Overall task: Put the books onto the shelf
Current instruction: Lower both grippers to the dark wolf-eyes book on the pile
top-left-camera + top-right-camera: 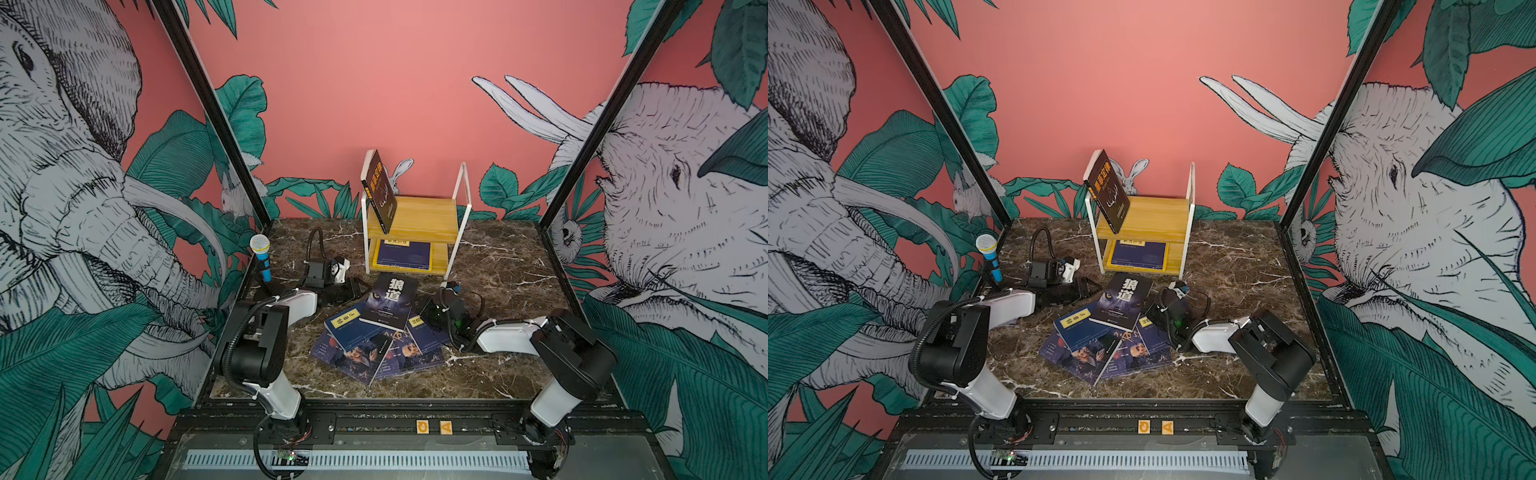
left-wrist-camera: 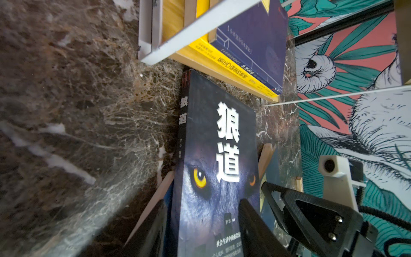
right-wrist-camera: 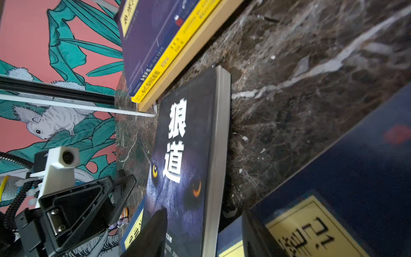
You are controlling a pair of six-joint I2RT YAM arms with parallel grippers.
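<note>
The black wolf-eye book (image 1: 388, 301) (image 1: 1121, 299) lies on top of the pile of books in front of the shelf (image 1: 419, 216) (image 1: 1152, 214). My left gripper (image 1: 359, 291) (image 2: 202, 201) straddles its spine side, one finger over the cover and one beside the spine, jaws apart. From the other side my right gripper (image 1: 424, 309) (image 3: 204, 210) straddles the page edge, open, with a dark gap beside the pages. Under the wolf book lie two navy books with yellow labels (image 1: 349, 328) and two portrait-cover books (image 1: 357, 357).
A dark brown book (image 1: 380, 191) leans upright on the shelf's top board. On the lower board a navy book (image 1: 402, 254) lies flat on a yellow one. A toy microphone (image 1: 261, 255) stands at the marble table's left edge.
</note>
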